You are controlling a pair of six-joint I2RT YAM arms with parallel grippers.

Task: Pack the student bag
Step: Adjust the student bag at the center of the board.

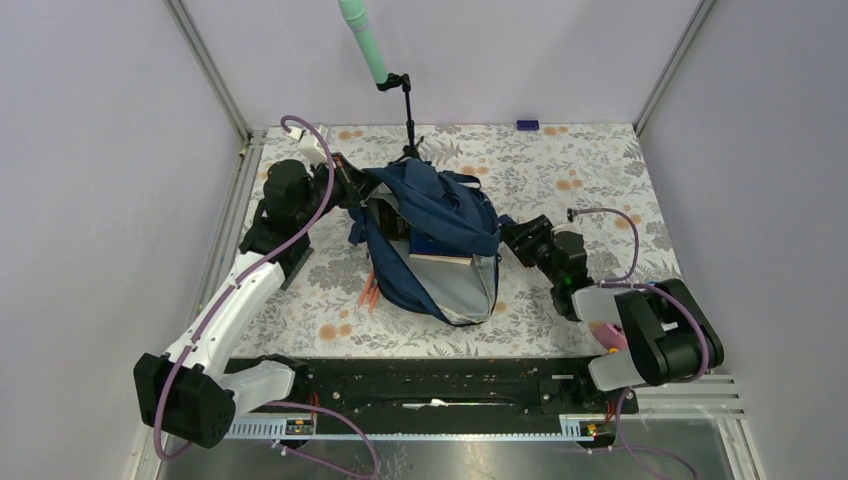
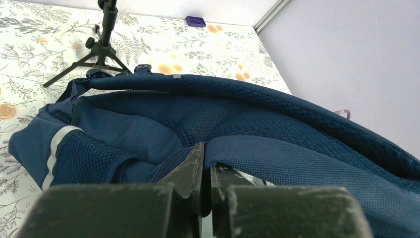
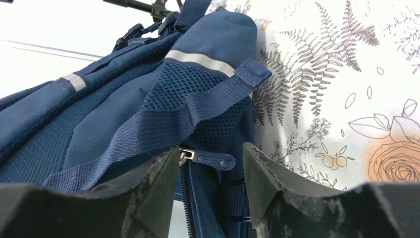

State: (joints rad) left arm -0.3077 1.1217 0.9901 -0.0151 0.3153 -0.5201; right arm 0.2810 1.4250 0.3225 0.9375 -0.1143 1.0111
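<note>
The navy student bag (image 1: 445, 212) lies open in the middle of the floral table, its grey lining facing the near side. A dark book (image 1: 437, 247) sits in its opening. My left gripper (image 1: 352, 190) is shut on the bag's mesh fabric at its left edge; in the left wrist view the left gripper (image 2: 207, 154) pinches the bag (image 2: 257, 119). My right gripper (image 1: 510, 236) is open at the bag's right side. In the right wrist view the right gripper (image 3: 210, 154) straddles the zipper pull (image 3: 214, 160) on the bag (image 3: 124, 114) without touching it.
Orange-pink pens (image 1: 369, 292) lie against the bag's near left side. A small black tripod (image 1: 408, 128) holding a green rod stands just behind the bag, also in the left wrist view (image 2: 101, 47). A small purple block (image 1: 527, 125) lies at the back edge.
</note>
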